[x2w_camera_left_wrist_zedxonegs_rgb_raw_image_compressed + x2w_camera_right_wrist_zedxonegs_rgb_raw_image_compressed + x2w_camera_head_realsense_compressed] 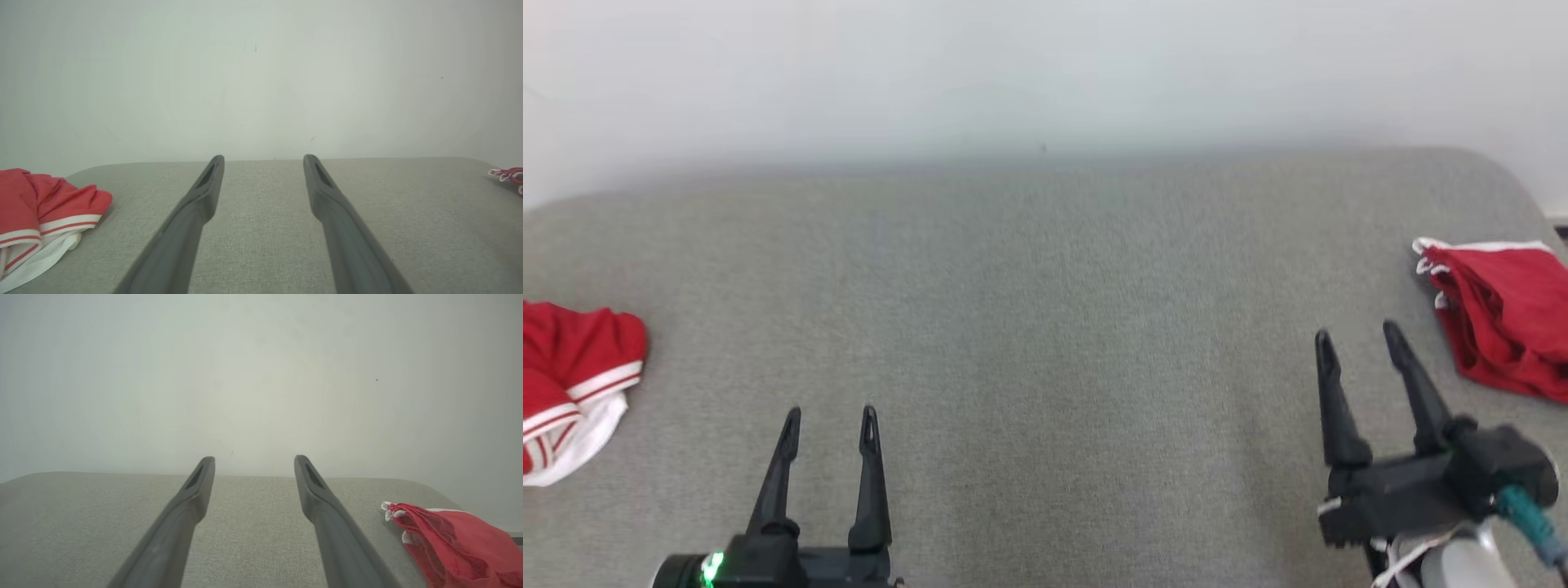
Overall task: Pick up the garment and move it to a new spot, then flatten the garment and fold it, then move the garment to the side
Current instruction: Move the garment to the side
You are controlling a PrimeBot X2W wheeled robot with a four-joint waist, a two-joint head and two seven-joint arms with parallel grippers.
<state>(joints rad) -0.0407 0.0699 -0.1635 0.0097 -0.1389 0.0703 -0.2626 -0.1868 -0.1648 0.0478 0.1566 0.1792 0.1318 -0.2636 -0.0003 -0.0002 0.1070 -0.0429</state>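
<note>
A crumpled red garment with white stripes (pixel 568 384) lies at the left edge of the grey padded surface (pixel 1045 327); the left wrist view has it at lower left (pixel 45 212). A second red garment with white trim (pixel 1503 314) is bunched at the right edge, at lower right in the right wrist view (pixel 453 543). My left gripper (pixel 832 423) is open above the front of the surface, right of the striped garment and apart from it. My right gripper (pixel 1357 333) is open, just left of the trimmed garment, touching nothing.
A pale wall (pixel 1045 73) rises behind the surface's far edge. The surface's rounded back corner (pixel 1494 171) is at the right, with a dark strip (pixel 1558 230) beyond it. Bare grey fabric spans the stretch between the two garments.
</note>
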